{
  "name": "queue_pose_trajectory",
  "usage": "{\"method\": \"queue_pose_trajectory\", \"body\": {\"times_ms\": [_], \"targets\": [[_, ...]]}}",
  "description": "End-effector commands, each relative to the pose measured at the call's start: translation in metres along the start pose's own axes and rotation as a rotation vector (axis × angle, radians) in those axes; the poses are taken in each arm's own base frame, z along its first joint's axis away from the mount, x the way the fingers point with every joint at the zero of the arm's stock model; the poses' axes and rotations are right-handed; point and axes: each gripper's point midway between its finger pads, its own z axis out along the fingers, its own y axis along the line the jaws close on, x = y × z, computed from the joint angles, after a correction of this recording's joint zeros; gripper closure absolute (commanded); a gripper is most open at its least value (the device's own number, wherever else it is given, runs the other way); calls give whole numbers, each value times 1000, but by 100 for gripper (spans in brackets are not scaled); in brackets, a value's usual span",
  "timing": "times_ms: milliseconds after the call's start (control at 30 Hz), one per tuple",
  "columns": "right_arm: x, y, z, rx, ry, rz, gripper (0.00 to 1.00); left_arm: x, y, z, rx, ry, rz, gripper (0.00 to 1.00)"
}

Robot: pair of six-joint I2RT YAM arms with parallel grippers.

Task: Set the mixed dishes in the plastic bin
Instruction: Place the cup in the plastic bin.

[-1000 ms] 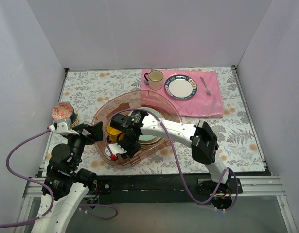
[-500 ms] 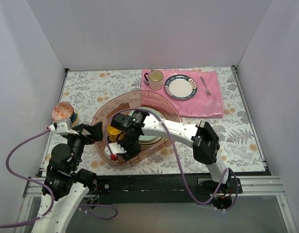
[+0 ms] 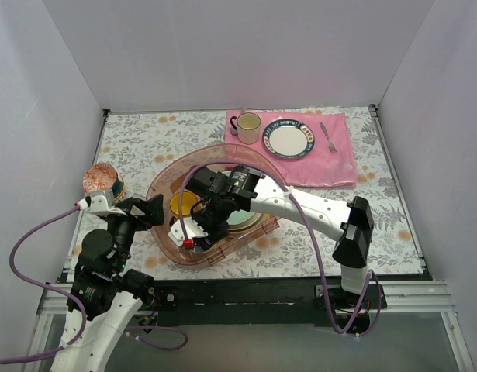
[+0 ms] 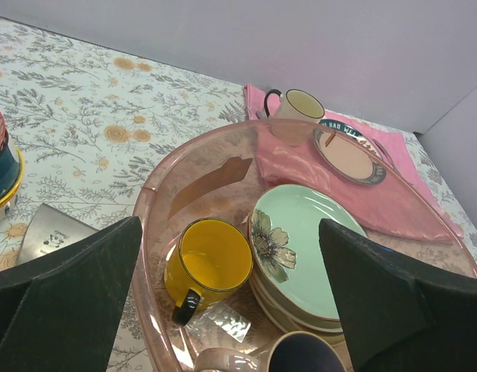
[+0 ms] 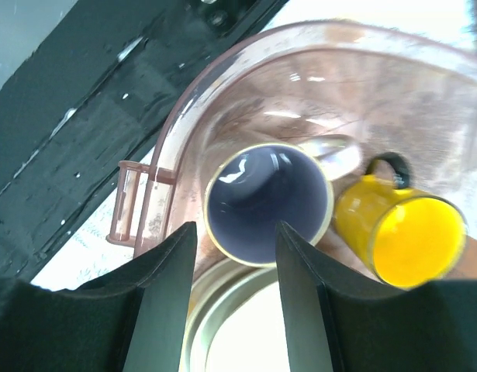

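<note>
Swinging its elbow out rightward, the right gripper (image 5: pixel 236 232) has drawn back, fingers apart above the grey mug (image 5: pixel 267 203). That mug sits in the translucent pink bin (image 4: pixel 176 167) beside a glossy yellow mug (image 4: pixel 211 254) and stacked plates (image 4: pixel 308 232). The left gripper (image 4: pixel 230 225) gapes wide at the rim. The patterned bowl (image 3: pixel 100 180) sits outside on the floral tablecloth (image 3: pixel 145 139).

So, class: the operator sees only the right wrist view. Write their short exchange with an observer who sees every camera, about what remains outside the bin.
Operator: I see the grey mug and yellow mug in the plastic bin. Anything outside?
Observer: The small patterned bowl stands at the left edge of the table, outside the bin.
Operator: Is the left hand holding it?
Observer: No, the left hand is open and empty.
</note>
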Motion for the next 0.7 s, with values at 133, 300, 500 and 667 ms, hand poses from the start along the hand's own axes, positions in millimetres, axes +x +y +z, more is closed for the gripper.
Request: {"method": "queue_pose_trajectory", "body": {"times_ms": [133,300,500,667], "targets": [[-31,-27,-66,222,-124,44,47,-7,5,-2,-39,-16,-17,2],[-16,-34,-98,305,-150,114,48,-10,2,-2,-41,-12,-60,2],[7,-33,-129,380,-179,223,47,-13,-10,6,-24,38,-88,2],[17,-36,-162,450,-254,283,47,-12,-15,14,-39,100,-91,2]]}}
